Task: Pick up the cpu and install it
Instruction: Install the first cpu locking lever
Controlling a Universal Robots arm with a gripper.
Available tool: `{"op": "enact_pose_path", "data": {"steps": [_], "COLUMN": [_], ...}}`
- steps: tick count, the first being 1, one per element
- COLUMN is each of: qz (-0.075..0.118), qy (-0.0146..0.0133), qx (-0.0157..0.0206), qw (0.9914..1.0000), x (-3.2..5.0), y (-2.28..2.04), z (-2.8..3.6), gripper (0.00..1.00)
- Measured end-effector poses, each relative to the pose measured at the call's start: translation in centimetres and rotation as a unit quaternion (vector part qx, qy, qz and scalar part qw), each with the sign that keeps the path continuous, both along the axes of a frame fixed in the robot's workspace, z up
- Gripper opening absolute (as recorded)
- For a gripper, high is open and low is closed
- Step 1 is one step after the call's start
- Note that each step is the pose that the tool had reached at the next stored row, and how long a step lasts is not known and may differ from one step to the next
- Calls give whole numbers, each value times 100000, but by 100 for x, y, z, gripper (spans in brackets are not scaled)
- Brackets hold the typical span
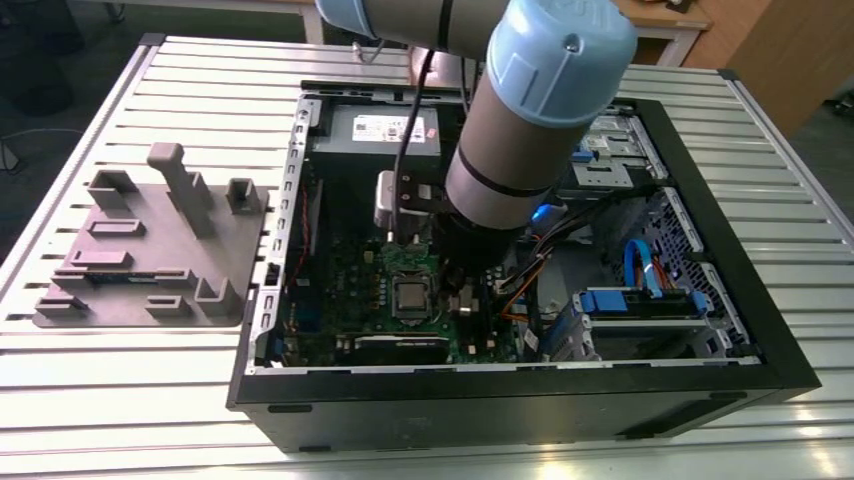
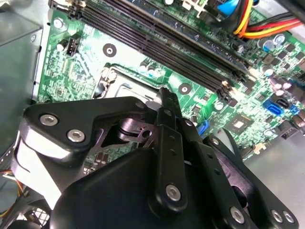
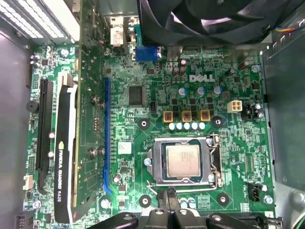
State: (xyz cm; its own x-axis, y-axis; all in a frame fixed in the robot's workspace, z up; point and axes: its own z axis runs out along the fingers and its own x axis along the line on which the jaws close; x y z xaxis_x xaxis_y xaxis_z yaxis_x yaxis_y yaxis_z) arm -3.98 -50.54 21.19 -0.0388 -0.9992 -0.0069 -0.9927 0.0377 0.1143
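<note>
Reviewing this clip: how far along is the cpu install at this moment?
Done, by the look of it: the cpu lies flat inside the socket frame on the motherboard, not in the gripper. In hand: nothing; the gripper hangs shut just beside the socket. Left: I cannot tell whether the socket is latched, so the install may be complete or nearly so.
</note>
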Motion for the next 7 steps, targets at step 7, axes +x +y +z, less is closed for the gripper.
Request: {"op": "enact_pose_path", "data": {"steps": [7], "qz": [-3], "qy": [0], "qx": [-3], "qw": [100000], "x": [-16], "y": [-1], "z": [1], "gripper": [10]}}
